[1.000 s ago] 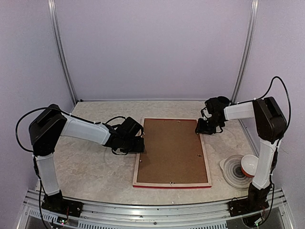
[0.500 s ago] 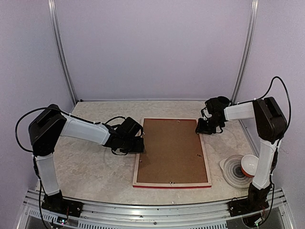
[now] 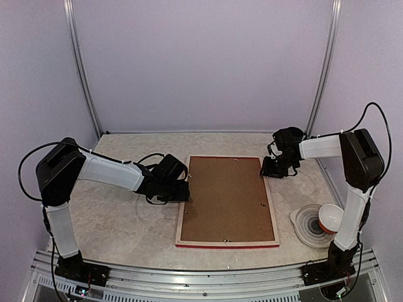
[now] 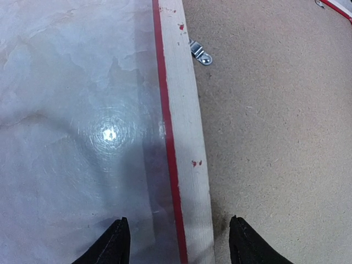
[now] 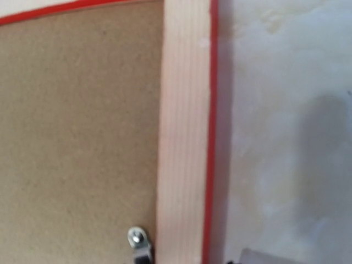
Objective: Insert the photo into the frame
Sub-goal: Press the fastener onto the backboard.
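On my screen the biggest thing is the pale marbled table (image 3: 119, 220). In its middle the frame (image 3: 227, 243) lies flat and face down, so I see its bare-wood back with a thin red line along the outer edges. A brown backing board (image 3: 227, 198) fills the whole opening of it.

The 2 arms reach in from both sides. The left gripper (image 3: 184, 191) is low at the left rail of the frame, about halfway along it. In the left wrist view its 2 black fingertips (image 4: 116, 242) stand apart and astride this rail, 1 over the table and 1 over the board, and each has a gap to the wood. The right gripper (image 3: 267, 170) is at the far right corner of the frame. Its wrist view is blurred and shows just rail, board, a clip and table, so I cannot tell how its jaws stand.

Near the right arm's base, a stack of grey plates (image 3: 308, 226) rests on the table, with a red and white bowl (image 3: 329, 218) at its right edge.

Small metal clips (image 4: 201, 53) sit where the rail meets the board.
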You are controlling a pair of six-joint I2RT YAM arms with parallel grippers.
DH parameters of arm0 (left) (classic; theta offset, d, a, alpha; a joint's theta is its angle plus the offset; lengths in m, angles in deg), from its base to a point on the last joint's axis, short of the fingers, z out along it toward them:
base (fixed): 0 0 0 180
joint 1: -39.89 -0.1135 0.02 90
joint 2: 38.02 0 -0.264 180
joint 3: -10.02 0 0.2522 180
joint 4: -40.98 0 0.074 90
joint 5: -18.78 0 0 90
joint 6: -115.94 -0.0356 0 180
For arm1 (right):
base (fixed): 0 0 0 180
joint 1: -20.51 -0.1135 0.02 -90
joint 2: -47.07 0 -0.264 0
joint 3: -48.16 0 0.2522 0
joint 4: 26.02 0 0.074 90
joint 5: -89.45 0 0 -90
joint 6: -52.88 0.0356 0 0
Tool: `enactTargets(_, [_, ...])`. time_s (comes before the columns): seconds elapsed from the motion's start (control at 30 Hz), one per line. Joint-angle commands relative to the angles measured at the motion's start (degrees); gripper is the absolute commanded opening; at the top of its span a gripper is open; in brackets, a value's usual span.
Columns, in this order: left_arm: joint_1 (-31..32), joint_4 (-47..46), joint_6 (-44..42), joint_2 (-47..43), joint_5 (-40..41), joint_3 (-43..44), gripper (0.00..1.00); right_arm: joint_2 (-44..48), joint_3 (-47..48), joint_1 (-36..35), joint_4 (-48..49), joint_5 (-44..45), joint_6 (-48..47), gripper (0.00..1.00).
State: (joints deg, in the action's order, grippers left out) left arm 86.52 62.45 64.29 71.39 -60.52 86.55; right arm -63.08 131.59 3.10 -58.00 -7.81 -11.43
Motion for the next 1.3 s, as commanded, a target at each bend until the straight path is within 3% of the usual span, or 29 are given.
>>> enactTargets(0.0, [-0.3,-0.6,0.0,-1.7,-0.3,-1.0,0.61,2.1,-1.5,0.5,-0.4,0.2,0.1,0.38])
enactTargets(0.57, [-0.1,-0.2,-0.4,-1.6,-0.2,-0.5,0.61,-3.0,1.6,0.5,-0.9,3.0,0.3,0.30])
enactTargets(0.83, [-0.1,-0.2,-0.4,-1.1,-0.2,-0.6,0.61,-6.1,3.8,-0.4,-3.2,6.3,-0.5,0.17])
enactTargets(1.27, [-0.2,-0.3,-0.7,-0.8,-0.2,-0.5,0.61,-5.3,0.5,-1.7,-0.2,3.9,-5.1,0.26])
